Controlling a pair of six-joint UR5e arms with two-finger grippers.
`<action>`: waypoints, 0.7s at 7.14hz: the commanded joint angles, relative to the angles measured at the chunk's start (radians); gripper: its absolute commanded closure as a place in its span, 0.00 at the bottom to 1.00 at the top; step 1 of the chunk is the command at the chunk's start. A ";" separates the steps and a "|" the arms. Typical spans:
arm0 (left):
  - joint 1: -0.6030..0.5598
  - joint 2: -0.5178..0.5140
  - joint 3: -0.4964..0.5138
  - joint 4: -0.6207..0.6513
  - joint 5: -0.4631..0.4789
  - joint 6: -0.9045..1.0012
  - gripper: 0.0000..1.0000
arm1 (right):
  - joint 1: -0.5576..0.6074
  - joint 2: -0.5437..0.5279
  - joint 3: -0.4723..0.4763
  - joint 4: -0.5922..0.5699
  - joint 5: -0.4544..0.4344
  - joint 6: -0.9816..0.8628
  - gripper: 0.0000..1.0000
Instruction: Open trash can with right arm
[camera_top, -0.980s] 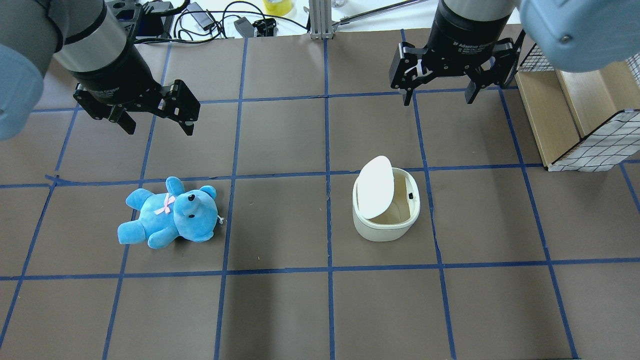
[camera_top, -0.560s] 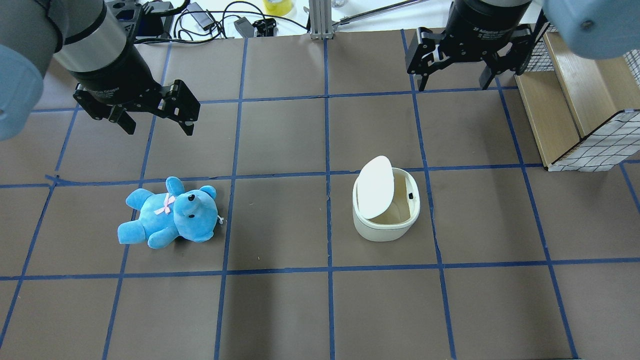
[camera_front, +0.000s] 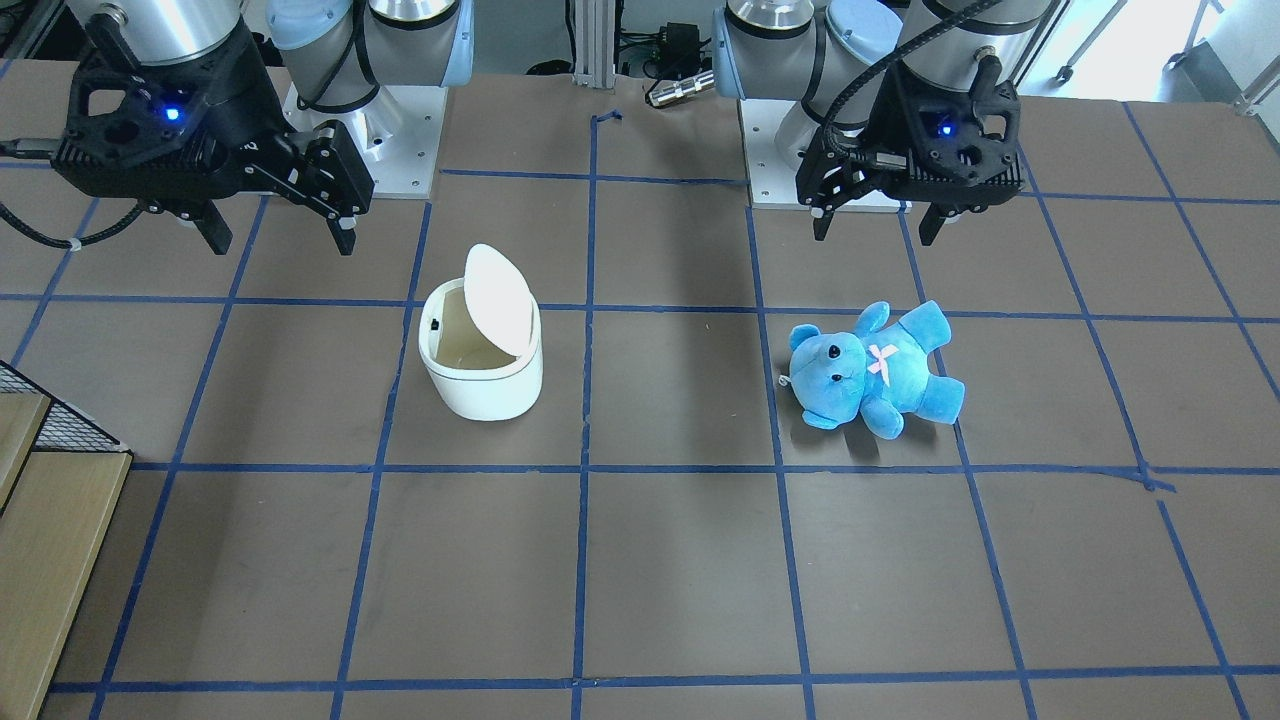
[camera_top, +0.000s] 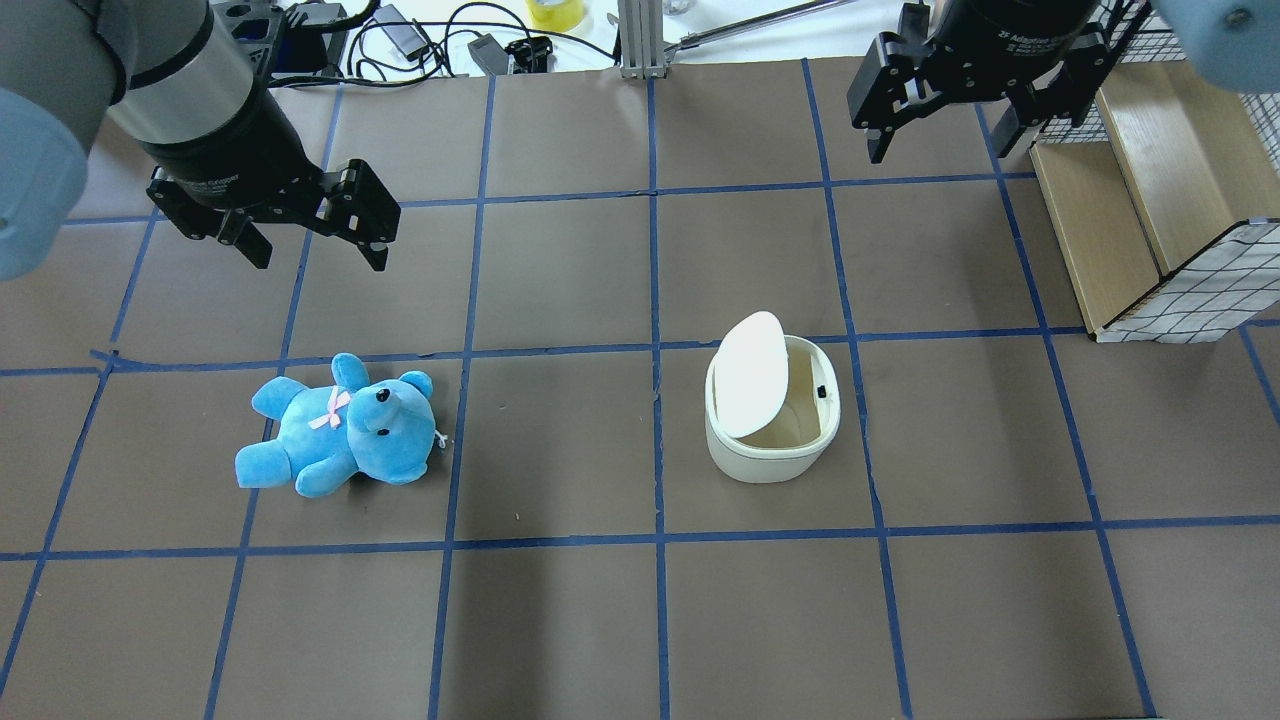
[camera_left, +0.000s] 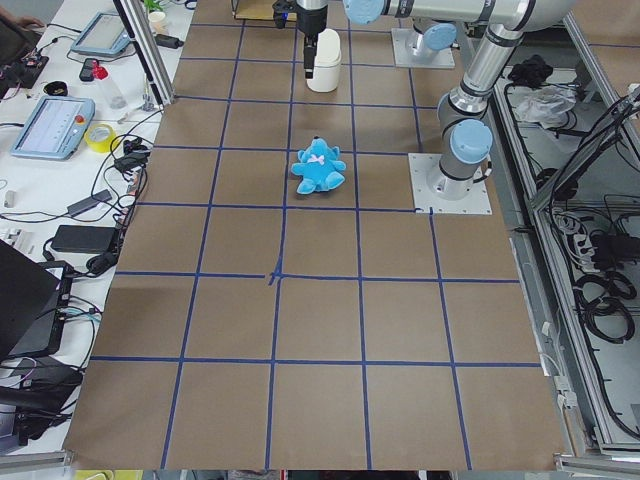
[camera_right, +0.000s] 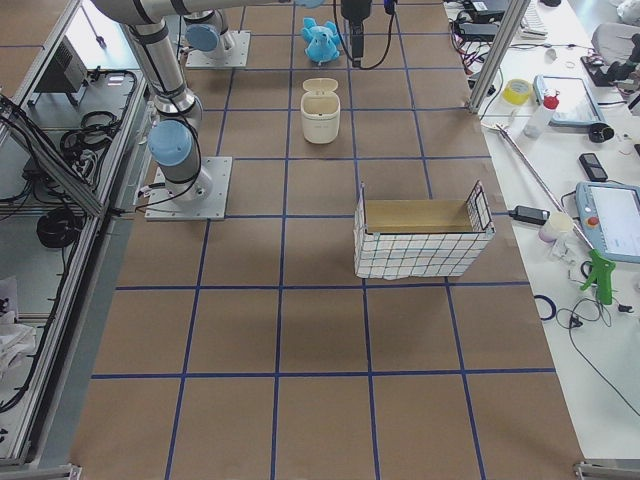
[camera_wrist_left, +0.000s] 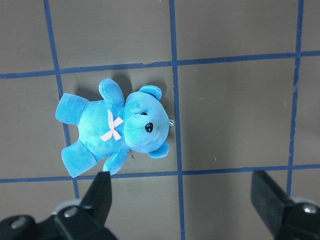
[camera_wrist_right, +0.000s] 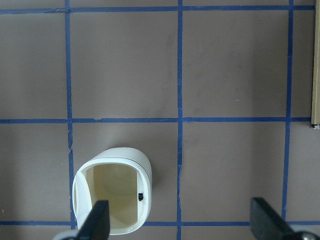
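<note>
Trash can: small, white, rounded-square, upright on bench within one taped square. Lid stands raised on edge along the side toward the robot's left. Cream interior exposed, with a small black catch on the opposite inner wall. Right arm: silver-grey, black gripper pointing down, fingers spread, holding nothing, well apart from can.

TEXT | right pincer collar: "2F Adaptive", partly cut off | other print illegible

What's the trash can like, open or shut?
Open. The lid stands tipped up on the trash can, and the inside shows.
</note>
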 joint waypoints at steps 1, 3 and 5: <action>0.000 0.000 0.000 0.000 0.000 0.000 0.00 | 0.000 0.000 -0.001 0.000 0.000 0.000 0.00; 0.000 0.000 0.000 0.000 0.000 0.000 0.00 | 0.000 -0.001 -0.002 0.006 -0.011 0.000 0.00; 0.000 0.000 0.000 0.000 0.000 0.000 0.00 | 0.001 -0.001 -0.002 0.007 -0.011 0.000 0.00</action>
